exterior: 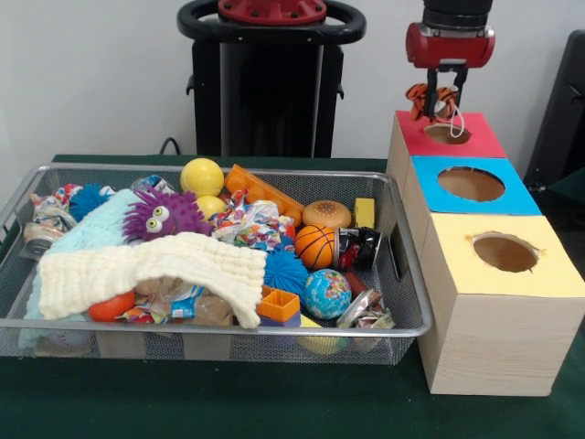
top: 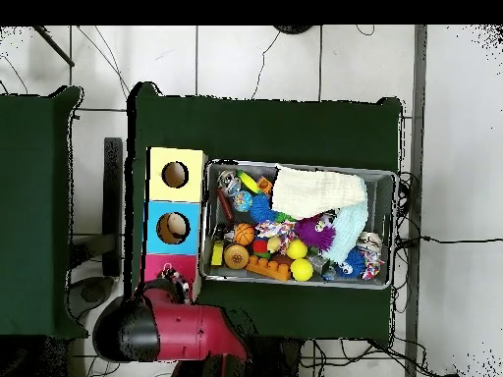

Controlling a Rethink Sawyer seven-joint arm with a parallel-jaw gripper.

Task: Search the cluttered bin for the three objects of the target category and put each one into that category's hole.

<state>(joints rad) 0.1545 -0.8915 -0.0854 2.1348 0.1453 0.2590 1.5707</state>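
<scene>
My gripper (exterior: 444, 94) hangs over the far end of the wooden box, directly above the red-topped hole (exterior: 448, 133). It is shut on a small orange-and-black striped plush toy (exterior: 428, 99) with a white cord loop, which dangles just over the hole's rim. In the overhead view the gripper (top: 173, 281) and the toy (top: 178, 278) sit at the edge of the red top (top: 157, 263), and the red arm hides part of it. The wire mesh bin (exterior: 219, 326) holds a jumble of toys.
The blue hole (exterior: 471, 184) and yellow hole (exterior: 505, 252) follow the red one along the box. The bin holds a white cloth (exterior: 155, 270), a purple furry monster (exterior: 164, 214), yellow balls (exterior: 202, 176), a basketball (exterior: 314, 246), a globe ball (exterior: 327, 293) and a burger toy (exterior: 326, 215).
</scene>
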